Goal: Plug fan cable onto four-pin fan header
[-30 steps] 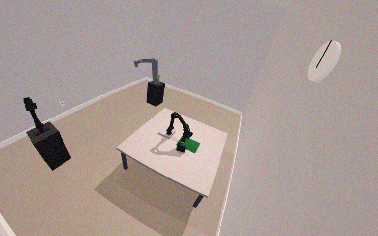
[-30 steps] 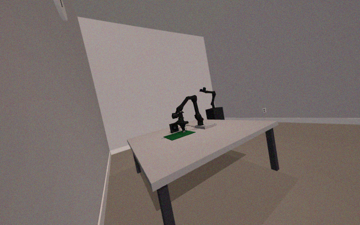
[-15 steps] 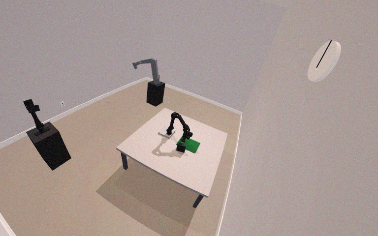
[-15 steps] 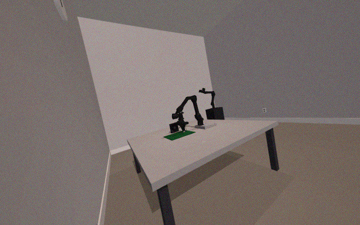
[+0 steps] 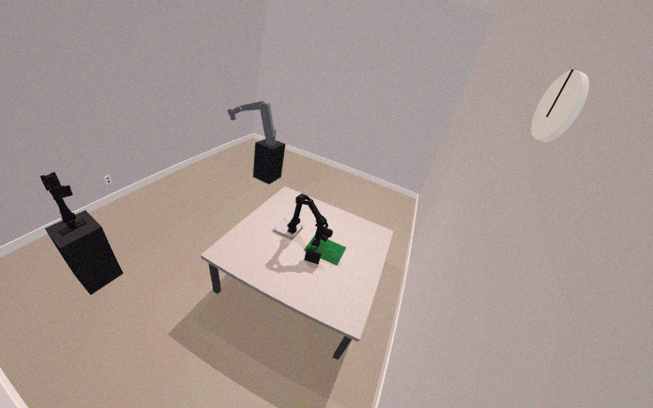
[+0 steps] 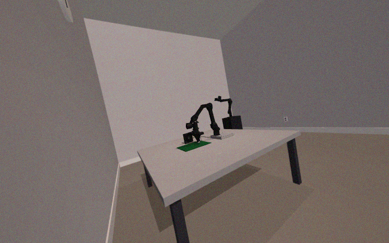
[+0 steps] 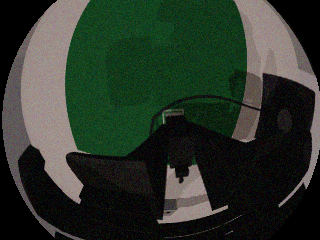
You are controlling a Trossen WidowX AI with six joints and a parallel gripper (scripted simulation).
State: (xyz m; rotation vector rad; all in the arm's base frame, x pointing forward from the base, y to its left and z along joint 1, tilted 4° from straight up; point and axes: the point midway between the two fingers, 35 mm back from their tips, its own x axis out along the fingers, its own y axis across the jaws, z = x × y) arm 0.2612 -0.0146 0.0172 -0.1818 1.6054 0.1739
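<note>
The green board (image 5: pixel 334 252) (image 6: pixel 189 147) (image 7: pixel 200 50) lies flat on the table. My gripper (image 6: pixel 198 141) (image 7: pixel 176 127) is low over the board's edge area, shut on the fan cable's plug, which is dark and mostly hidden between the fingertips. A pale header (image 7: pixel 172 112) shows on the board right at the fingertips; whether the plug is fully down on it cannot be told. The black fan (image 5: pixel 313 256) (image 6: pixel 187 137) (image 7: pixel 284 117) stands beside the board. Its thin dark cable (image 7: pixel 210 96) arcs from the fan over the board to the fingertips.
The arm's pale base plate (image 5: pixel 287 229) (image 6: pixel 222 135) is on the white table (image 5: pixel 269 240) (image 6: pixel 229 152). Two other arms stand on black pedestals (image 5: pixel 86 255) (image 5: pixel 269 161) away from the table.
</note>
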